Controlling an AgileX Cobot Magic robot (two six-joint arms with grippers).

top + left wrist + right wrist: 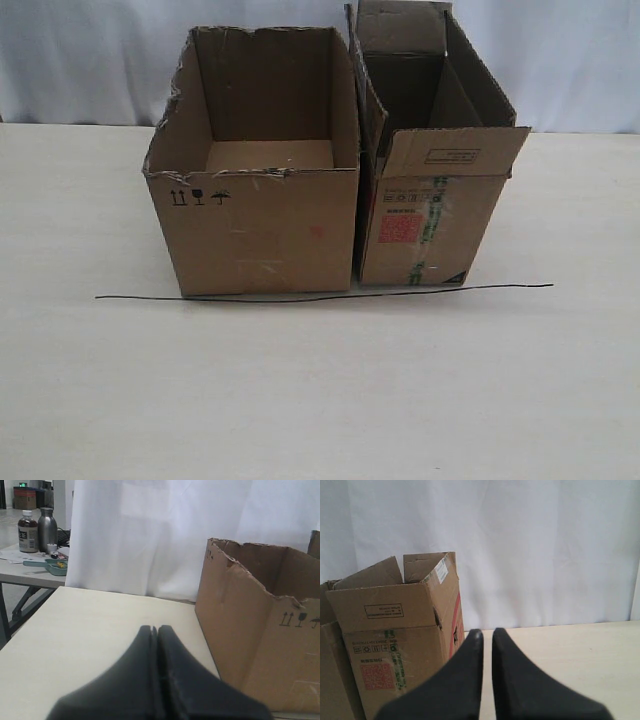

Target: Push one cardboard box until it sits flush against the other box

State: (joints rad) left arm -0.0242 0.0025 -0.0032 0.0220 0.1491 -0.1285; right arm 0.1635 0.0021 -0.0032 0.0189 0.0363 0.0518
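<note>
Cardboard box (262, 200): stands upright on the bench (300, 400), left of centre in the exterior view. It is open at the top, with a ragged, torn rim. Small black handling symbols (200, 197) are printed at the upper left of the front face. A faint red spot (317, 231) is noted further right and lower down.

Other box (430, 215): is set just beside it on the right, taller and narrower, flaps raised. Only a thin dark seam is seen between the two at the base, and whether the walls actually touch cannot be told. The left flap is seen overlapping the wide box's right rim (contact there is not confirmed either). A red label (401, 228) and a strip of green-printed tape (432, 225) are carried on the front face. The two front faces are roughly in line. A thin black wire (330, 294) is laid across the bench just in front of both bases.

Left gripper (156, 630): is seen over bare bench, with the cardboard box off to one side and clear of it. The jaws are pressed together, with nothing between them.

Right gripper (487, 632): is seen near the other box's outer side, not touching it. The jaws are parted by a narrow slit, and nothing is held.

Surroundings: a white curtain (100, 50) is hung behind the bench. In the left wrist view a side table (25, 572) is made out beyond the bench edge, with a bottle (27, 525) and a steel flask (47, 522) stood on it.
</note>
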